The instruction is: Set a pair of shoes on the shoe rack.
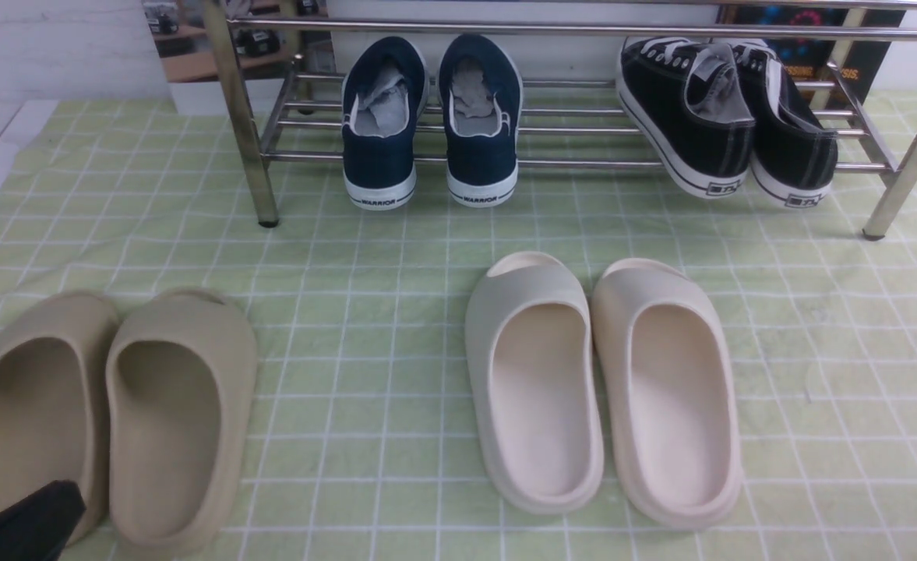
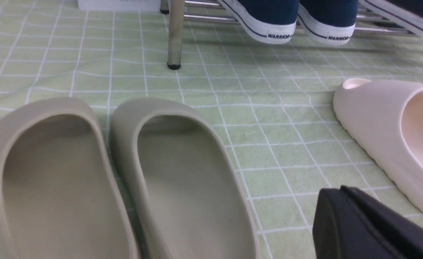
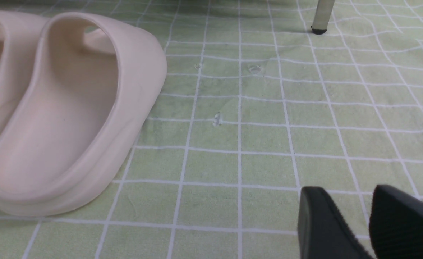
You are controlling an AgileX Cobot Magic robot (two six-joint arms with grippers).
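The two navy-blue slip-ons (image 1: 384,117) (image 1: 480,117) rest side by side on the lower tubes of the chrome shoe rack (image 1: 583,164), heels toward me and hanging over the front tube, paper stuffing inside. Their white heels show in the left wrist view (image 2: 272,25). My left gripper (image 1: 65,500) is shut and empty, low at the near left beside the beige slides; its fingers are pressed together in the left wrist view (image 2: 335,196). My right gripper (image 3: 348,197) shows only in the right wrist view, open by a narrow gap, empty, above the cloth.
Black lace-up sneakers (image 1: 700,117) sit on the rack's right side. Beige slides (image 1: 115,413) lie near left, cream slides (image 1: 606,382) at centre. A green checked cloth (image 1: 365,312) covers the floor. Rack legs stand at left (image 1: 259,156) and right (image 1: 902,179).
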